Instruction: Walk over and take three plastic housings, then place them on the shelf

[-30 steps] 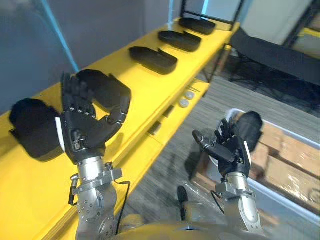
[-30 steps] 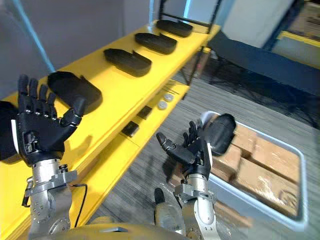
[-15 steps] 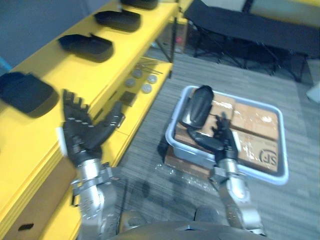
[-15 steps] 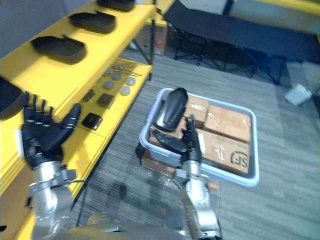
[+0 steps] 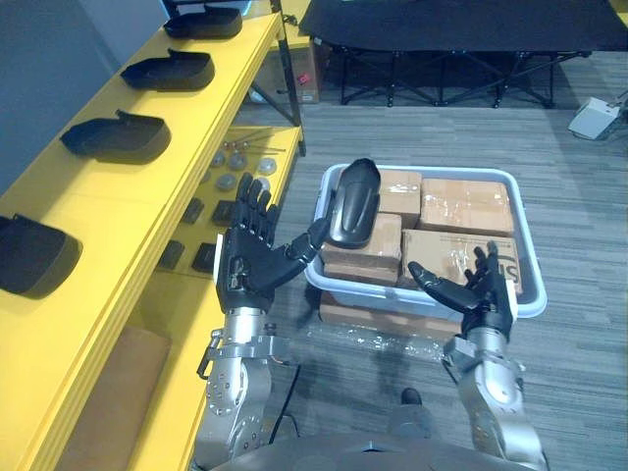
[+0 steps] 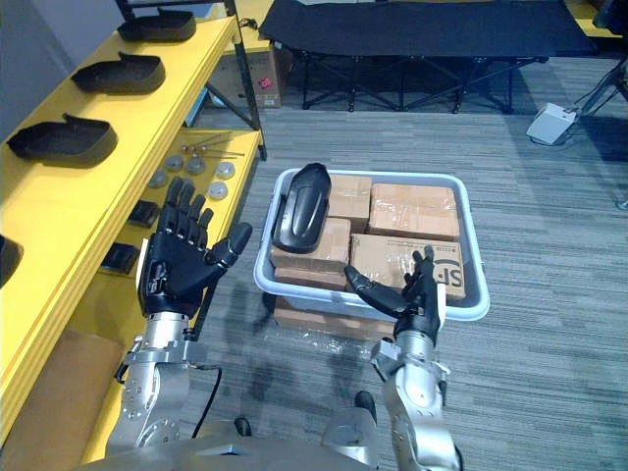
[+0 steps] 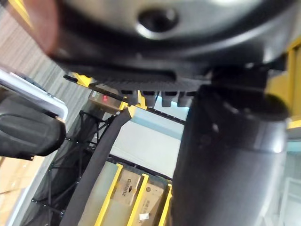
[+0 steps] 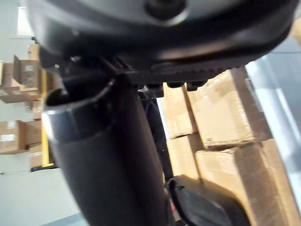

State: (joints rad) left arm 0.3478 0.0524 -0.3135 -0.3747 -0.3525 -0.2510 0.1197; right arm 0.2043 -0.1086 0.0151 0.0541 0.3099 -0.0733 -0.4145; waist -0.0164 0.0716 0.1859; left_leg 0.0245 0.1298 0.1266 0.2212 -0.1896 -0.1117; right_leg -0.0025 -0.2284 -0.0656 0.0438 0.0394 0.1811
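A black plastic housing [image 5: 353,201] lies flat on cardboard boxes [image 5: 466,211] inside a pale grey bin [image 5: 422,173] on the floor in front of me. Several more black housings [image 5: 113,137] lie in a row on the yellow shelf [image 5: 128,211] to my left. My left hand [image 5: 250,265] is raised between the shelf and the bin, open and empty, its thumb near the bin's left corner. My right hand [image 5: 478,294] hovers open and empty over the bin's near rim. The housing [image 8: 207,207] and boxes [image 8: 221,117] also appear past the right hand.
The bin rests on flat cardboard boxes [image 5: 378,319] on grey carpet. The shelf's lower level holds round metal discs [image 5: 235,162] and small black blocks [image 5: 196,211]. A black folding cot [image 5: 442,29] stands behind the bin, and a white object [image 5: 594,118] lies at the far right.
The camera has swung from the shelf toward the bin, which is now centred in front. Both hands stay open and empty; the right hand has come to the bin's near rim.
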